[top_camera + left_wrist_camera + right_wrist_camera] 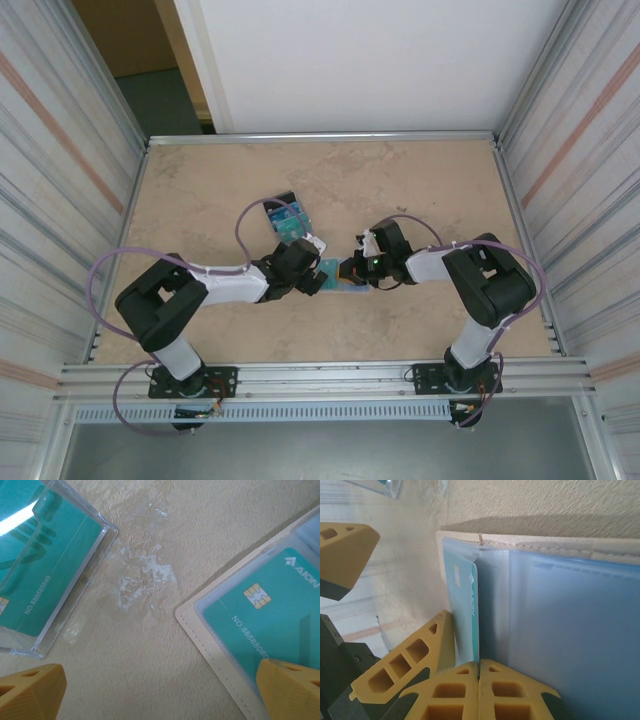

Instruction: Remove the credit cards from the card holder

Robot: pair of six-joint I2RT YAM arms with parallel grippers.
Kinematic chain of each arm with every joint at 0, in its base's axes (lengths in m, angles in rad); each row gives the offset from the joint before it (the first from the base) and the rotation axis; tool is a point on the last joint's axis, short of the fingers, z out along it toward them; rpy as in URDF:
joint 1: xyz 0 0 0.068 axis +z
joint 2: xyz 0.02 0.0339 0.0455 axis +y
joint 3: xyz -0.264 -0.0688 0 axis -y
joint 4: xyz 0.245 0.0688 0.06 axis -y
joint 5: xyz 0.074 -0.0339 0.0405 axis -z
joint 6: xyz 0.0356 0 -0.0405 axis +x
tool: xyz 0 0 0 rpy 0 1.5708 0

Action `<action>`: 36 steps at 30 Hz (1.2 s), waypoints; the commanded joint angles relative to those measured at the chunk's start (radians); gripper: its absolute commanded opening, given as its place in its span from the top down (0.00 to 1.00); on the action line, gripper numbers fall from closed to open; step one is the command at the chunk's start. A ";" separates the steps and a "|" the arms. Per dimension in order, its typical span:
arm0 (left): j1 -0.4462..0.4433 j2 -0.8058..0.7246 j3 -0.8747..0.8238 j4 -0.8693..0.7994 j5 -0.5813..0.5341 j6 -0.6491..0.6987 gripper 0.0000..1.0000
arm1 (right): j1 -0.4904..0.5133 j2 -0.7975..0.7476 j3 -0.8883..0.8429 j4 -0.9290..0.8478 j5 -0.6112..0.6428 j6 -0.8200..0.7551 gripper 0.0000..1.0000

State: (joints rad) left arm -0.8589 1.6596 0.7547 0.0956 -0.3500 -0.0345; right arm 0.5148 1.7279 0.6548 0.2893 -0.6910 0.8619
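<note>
The card holder (pixel 560 605) lies open and flat on the table (pixel 420 190), near the middle, between the two arms. Its inside is pale blue and its rim is beige with small stitches. A teal credit card (pixel 270 615) sits in a see-through pocket at one end of the holder. It has a gold chip and white numbers on it.

The right gripper (pixel 479 672) is closed tight, with its two yellow tips pressed together. The tips sit at the blue inside of the holder, just beside the pocket with the card. I cannot tell if a thin flap is caught between them.

The left gripper (pixel 160 695) is spread wide and holds nothing. One of its fingers (pixel 290 690) is over the corner of the holder, by the card. The other finger is over the bare table.

Near the holder, farther from the arms, is a clear plastic box (pixel 100 545). Another teal card (pixel 50 575) lies inside it. The box and the holder do not touch.
</note>
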 commanded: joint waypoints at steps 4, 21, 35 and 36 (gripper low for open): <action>-0.010 0.038 0.008 -0.106 -0.021 -0.006 0.01 | -0.027 -0.014 -0.026 -0.008 -0.017 -0.007 1.00; -0.011 0.030 0.020 -0.140 -0.038 0.001 0.01 | -0.071 -0.086 -0.026 -0.143 0.001 -0.085 1.00; -0.012 -0.070 0.069 -0.133 0.046 -0.001 0.01 | -0.072 -0.145 0.006 -0.276 0.037 -0.144 1.00; -0.012 -0.075 0.075 -0.130 0.055 -0.003 0.01 | -0.071 -0.143 0.009 -0.276 0.035 -0.143 1.00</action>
State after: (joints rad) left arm -0.8661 1.6314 0.7948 -0.0143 -0.3302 -0.0334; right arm 0.4492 1.6051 0.6388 0.0620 -0.6701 0.7475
